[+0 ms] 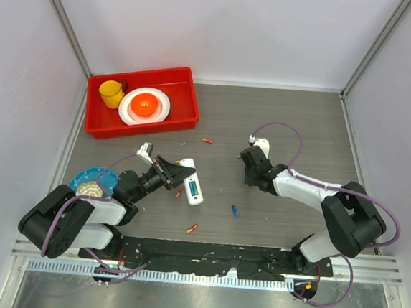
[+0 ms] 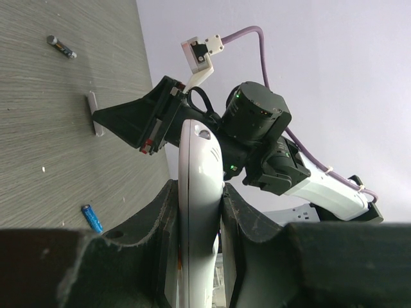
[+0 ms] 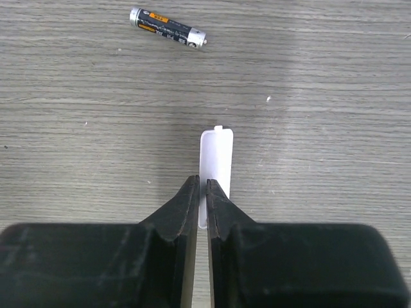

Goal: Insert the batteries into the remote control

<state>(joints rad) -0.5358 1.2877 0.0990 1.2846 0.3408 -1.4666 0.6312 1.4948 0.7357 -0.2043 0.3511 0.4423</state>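
top external: left gripper [image 1: 178, 173] jaws pinching remote control [image 1: 194, 188], left of table centre. loose batteries [image 1: 235, 211] at its 12, 4, 6 o'clock. right gripper [image 3: 200, 192] jaws almost pressed together, tips over white cover [image 3: 216, 151].

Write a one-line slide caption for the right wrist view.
Nearly closed right gripper at the white cover piece; dark battery beyond.

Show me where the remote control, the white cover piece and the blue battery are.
remote control [image 2: 199, 192], left wrist view, on its white upper body.
white cover piece [image 3: 216, 154], right wrist view, on its flat middle.
blue battery [image 1: 235, 211], top external view, mid-body.
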